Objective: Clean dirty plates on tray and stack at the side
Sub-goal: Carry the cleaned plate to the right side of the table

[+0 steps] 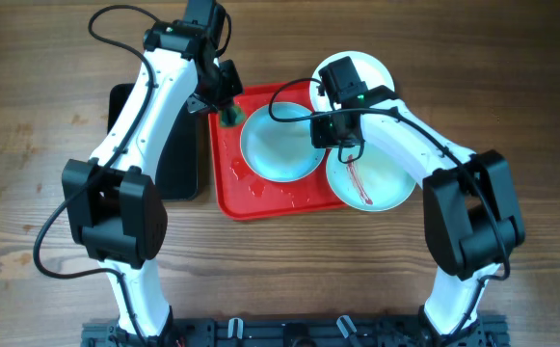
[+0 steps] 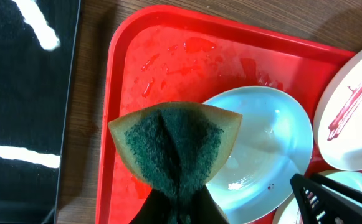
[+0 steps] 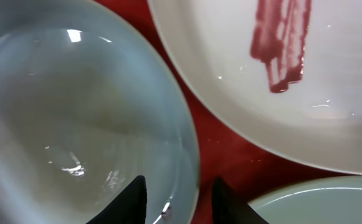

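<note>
Cleaning partly done: the mint-green plate (image 1: pixel 275 145) at the middle of the tray (image 1: pixel 231 193) looks wiped, the right claw (image 3: pixel 181 182) part-open astride its rim; the white plate (image 1: pixel 371 193) at the tray's right edge bears a red streak, the left claw (image 1: pixel 224 101) pinches the sponge (image 2: pixel 174 146), and nothing is stacked yet.

We see bright, even light from above and soft shadows. Glare glints on the wet tray (image 2: pixel 168 56) and the mint plate (image 3: pixel 75 112).

On red tray (image 1: pixel 260 200): mint plate (image 1: pixel 278 146); streaked plate (image 1: pixel 374 189) at right edge.
</note>
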You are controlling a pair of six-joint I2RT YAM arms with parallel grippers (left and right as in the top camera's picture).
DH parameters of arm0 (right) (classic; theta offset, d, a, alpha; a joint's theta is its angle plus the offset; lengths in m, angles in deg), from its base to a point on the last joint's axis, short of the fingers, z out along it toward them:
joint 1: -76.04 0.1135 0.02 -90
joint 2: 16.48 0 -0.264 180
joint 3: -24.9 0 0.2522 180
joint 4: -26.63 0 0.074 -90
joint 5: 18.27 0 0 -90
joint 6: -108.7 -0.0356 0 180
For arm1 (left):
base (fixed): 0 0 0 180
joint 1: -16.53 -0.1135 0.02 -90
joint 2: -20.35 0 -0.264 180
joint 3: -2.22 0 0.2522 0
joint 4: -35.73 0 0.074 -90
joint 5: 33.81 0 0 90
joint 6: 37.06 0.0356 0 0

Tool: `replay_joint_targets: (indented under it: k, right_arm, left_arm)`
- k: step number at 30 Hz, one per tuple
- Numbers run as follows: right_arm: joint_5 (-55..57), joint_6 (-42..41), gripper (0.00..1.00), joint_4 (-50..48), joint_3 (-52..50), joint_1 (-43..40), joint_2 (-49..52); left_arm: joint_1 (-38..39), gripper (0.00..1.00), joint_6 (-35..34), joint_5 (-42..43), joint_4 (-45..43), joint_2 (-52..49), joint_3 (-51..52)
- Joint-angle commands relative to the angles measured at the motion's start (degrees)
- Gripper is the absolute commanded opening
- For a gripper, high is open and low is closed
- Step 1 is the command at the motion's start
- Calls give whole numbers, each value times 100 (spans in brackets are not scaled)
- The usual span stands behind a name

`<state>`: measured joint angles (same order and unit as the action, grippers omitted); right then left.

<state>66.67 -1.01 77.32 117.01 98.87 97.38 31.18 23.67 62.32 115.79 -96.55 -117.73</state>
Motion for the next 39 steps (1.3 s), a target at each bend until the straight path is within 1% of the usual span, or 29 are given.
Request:
replay_joint_targets:
  k: [1,6,7,12,13,14,16,17,23,26,31,35,39]
  right_arm:
    - [243,-144,35,-107,-4,15,199]
    - [9,-234,34,-367,-4,15,369]
    - [7,-306,31,-385,-4,15,400]
    - [-42,-481,27,-393,-4,15,608]
    - [-72,-498,25,-400,-4,15,654]
    - [-101,-551,20,-402,-4,15,662]
    - [-103,-660,5,-385,-4,15,671]
    - [-101,-758,4,-369,-4,17,671]
    - [-535,-741,4,-343,9,15,625]
    - [-881,-713,4,-341,20,13,424]
    - [-1139,-577,4,-140,20,-74,-341]
    - [-1132,-448,4,269,20,-332,-1021]
    - [-861,-424,4,612,20,-704,-1412]
  left_arm:
    - [20,4,55,87,4,55,-70]
    - [22,4,55,87,2,55,-70]
    - [24,4,55,87,2,55,-70]
    - [24,4,57,83,17,55,-70]
    - [24,4,57,66,17,55,-70]
    - [24,4,57,42,17,55,-70]
    - [24,4,59,22,17,55,-70]
    - [24,4,59,22,17,55,-70]
    - [22,4,59,22,15,55,-70]
    - [22,4,57,22,13,55,-70]
    - [22,4,57,22,15,55,-70]
    - [22,4,57,22,13,55,-70]
    - [22,4,57,22,13,55,-70]
